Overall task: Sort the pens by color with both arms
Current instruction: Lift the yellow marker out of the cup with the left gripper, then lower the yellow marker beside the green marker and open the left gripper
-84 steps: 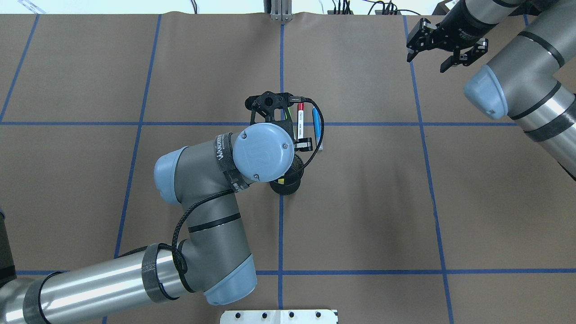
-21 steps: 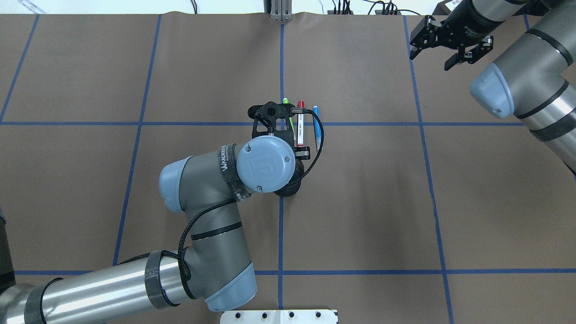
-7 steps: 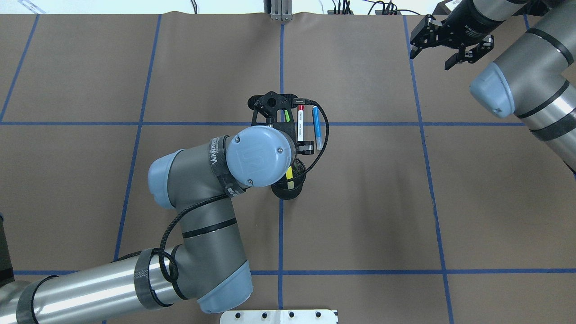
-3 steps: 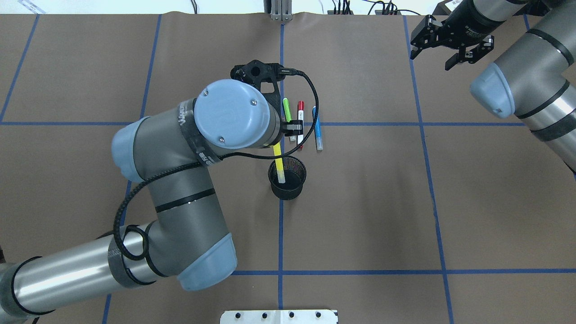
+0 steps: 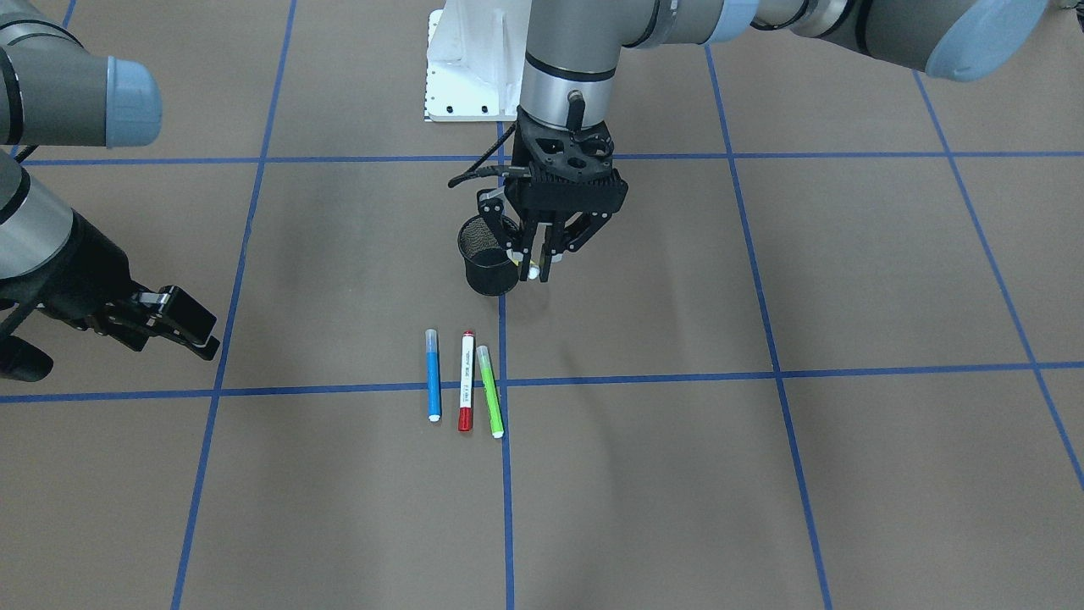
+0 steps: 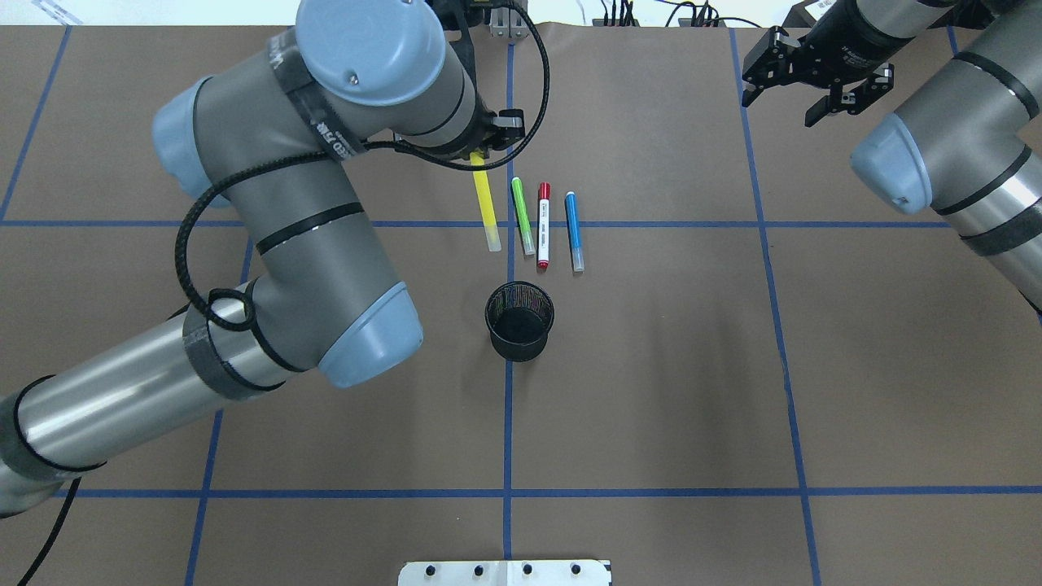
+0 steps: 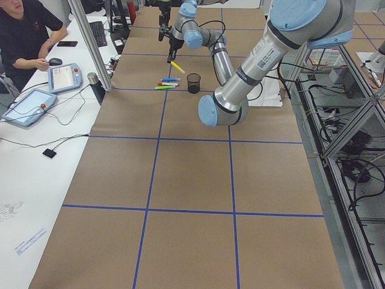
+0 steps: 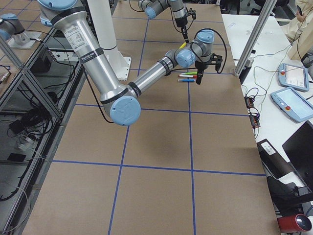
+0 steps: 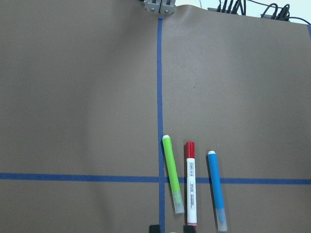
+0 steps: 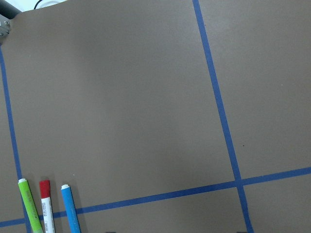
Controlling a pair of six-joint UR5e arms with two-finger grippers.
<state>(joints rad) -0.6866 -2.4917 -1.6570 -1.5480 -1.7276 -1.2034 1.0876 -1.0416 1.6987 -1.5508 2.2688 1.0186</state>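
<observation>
Left gripper [image 5: 535,261] is clamped on the top end of the yellow pen [image 6: 485,203]. The pen hangs pale cap down, clear of the table [image 6: 651,366], on the far side of the black mesh cup [image 6: 518,352]. In the overhead view it sits just left of the green pen [image 6: 522,216]. The white pen with red ends [image 6: 543,224] and the blue pen [image 6: 574,230] lie further right in the same row, all three flat and close together. Right gripper [image 6: 814,81] has its jaws spread, holds nothing, and is parked far right, well apart from the pens.

Watch for these:
- You hold the pen by one end only, so it can pivot or slide in the fingers on a fast move.
- If you come down tilted, the cap likely touches first and the pen kicks sideways.
- If you release too near the green pen, the round barrels probably roll and the row scrambles.
- The left wrist cable loops high above the table and may snag.
- If you bring the right arm in for the blue pen, both arms crowd one spot.
</observation>
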